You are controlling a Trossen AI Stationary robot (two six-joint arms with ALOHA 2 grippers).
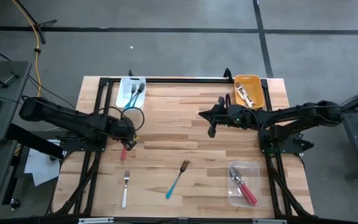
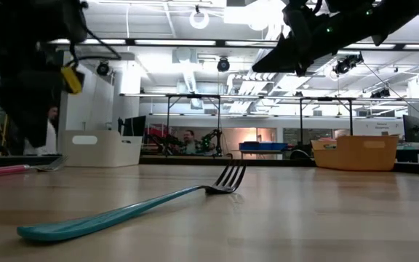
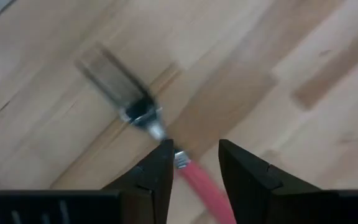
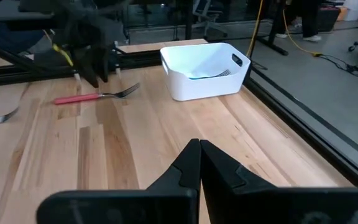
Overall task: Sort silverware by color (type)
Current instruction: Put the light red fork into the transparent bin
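Note:
A red-handled fork (image 1: 128,149) lies flat on the wood, also seen in the right wrist view (image 4: 95,96) and at the low view's left edge (image 2: 6,171). My left gripper (image 3: 196,146) hovers open just above it (image 1: 128,137), one finger on either side of the red handle (image 3: 197,183) near the fork's neck, not touching. A teal fork (image 1: 177,179) and a white-handled fork (image 1: 125,188) lie flat nearer the near edge. My right gripper (image 4: 199,144) is shut and empty, raised over the far middle of the table (image 1: 213,119).
At the far edge, a white bin (image 1: 131,91) holds teal forks and an orange bin (image 1: 248,92) holds white-handled ones. A clear bin (image 1: 243,182) near the right near corner holds red forks. Bare wood spans the table's middle (image 1: 179,140). People show in the room behind.

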